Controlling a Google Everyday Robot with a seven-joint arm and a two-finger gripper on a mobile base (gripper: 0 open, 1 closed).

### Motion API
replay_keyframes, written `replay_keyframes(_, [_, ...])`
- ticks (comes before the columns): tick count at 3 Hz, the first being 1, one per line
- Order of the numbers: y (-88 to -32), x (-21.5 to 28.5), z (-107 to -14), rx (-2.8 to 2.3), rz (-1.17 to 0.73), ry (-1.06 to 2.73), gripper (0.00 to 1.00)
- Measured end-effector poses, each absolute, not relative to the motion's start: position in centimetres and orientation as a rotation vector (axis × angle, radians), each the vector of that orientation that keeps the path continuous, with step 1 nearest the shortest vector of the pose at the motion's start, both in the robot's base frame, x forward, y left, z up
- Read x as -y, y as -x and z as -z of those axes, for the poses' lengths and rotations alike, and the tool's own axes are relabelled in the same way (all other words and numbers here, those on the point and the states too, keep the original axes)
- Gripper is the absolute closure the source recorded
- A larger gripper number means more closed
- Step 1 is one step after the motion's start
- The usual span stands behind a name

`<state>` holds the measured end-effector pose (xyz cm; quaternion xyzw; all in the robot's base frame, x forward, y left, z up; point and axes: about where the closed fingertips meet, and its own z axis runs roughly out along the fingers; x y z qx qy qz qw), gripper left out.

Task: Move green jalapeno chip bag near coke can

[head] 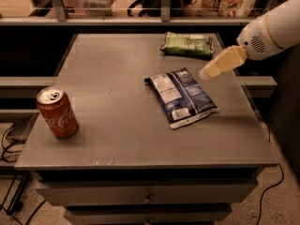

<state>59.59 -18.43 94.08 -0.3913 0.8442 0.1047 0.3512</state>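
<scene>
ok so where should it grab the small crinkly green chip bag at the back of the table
Probably from above, pinching across the short width of the small crinkly green chip bag at its middle: it lies flat, long side running left to right. The cream gripper hangs to its right, nearer the camera.
</scene>
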Motion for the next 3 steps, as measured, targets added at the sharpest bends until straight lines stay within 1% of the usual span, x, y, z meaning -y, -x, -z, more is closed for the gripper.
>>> replay_keyframes(1, [-63.2,15.4,-93.0,-2.162,-0.326,0.978,0.0])
replay_keyframes(2, [-66.7,14.1,-91.6,-2.167,-0.354,0.926,0.0])
replay_keyframes(3, [-71.4,13.5,-90.1,-2.174,-0.363,0.843,0.0])
